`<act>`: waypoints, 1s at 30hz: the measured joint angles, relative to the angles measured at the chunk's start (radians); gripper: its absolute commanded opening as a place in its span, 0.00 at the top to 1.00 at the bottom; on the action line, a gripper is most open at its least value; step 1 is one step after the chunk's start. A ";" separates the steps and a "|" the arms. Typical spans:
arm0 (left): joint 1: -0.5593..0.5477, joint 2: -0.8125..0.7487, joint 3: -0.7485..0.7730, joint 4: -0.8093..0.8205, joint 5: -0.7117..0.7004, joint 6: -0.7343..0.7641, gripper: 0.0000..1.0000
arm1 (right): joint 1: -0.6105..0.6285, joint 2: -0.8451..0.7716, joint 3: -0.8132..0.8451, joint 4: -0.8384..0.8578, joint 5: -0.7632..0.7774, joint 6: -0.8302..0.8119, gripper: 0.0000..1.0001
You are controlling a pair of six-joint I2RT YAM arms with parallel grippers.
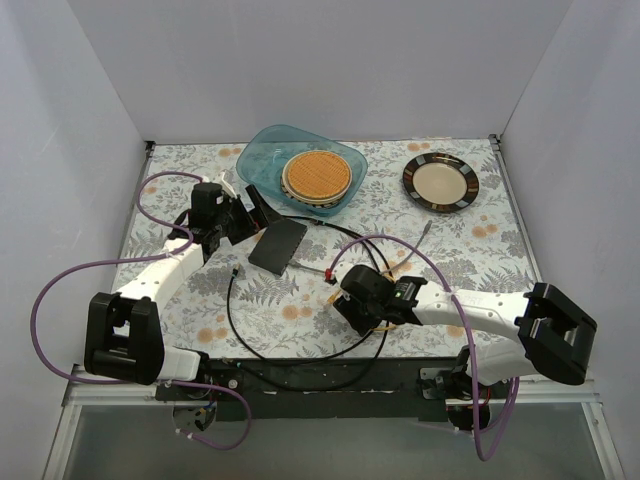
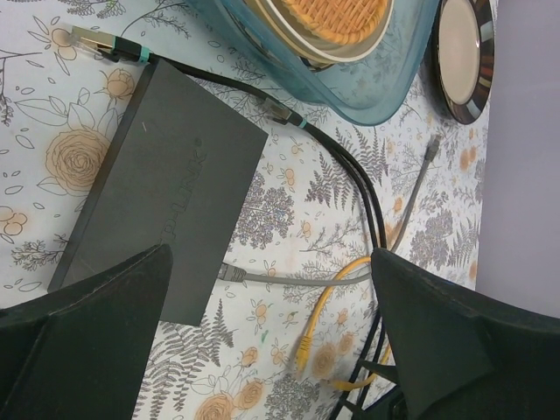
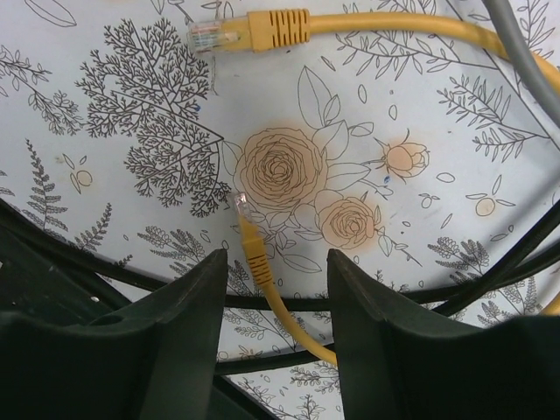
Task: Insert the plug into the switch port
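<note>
Right pincer (image 3: 276, 262), fingers apart, straddles a yellow plug (image 3: 251, 245) without touching it, toward the near edge of the flowered bench (image 3: 131, 105). Left pincer (image 2: 271, 350) gapes wide by the black switch (image 2: 166, 210), left of the bench's centre.

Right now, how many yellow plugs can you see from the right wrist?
2. One yellow plug lies between the right pincer's fingers; the other plug lies farther out on the tablecloth. More may be hidden elsewhere.
</note>
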 measured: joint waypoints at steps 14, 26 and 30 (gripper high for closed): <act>0.017 -0.008 -0.002 -0.008 0.014 0.012 0.02 | 0.009 0.066 -0.002 -0.007 -0.007 0.015 0.99; -0.002 -0.063 -0.030 0.058 0.150 0.019 0.05 | 0.009 -0.191 0.085 0.041 0.053 -0.056 0.99; -0.095 -0.071 -0.026 0.090 0.173 0.020 0.08 | 0.009 -0.296 0.088 0.109 0.067 -0.087 0.99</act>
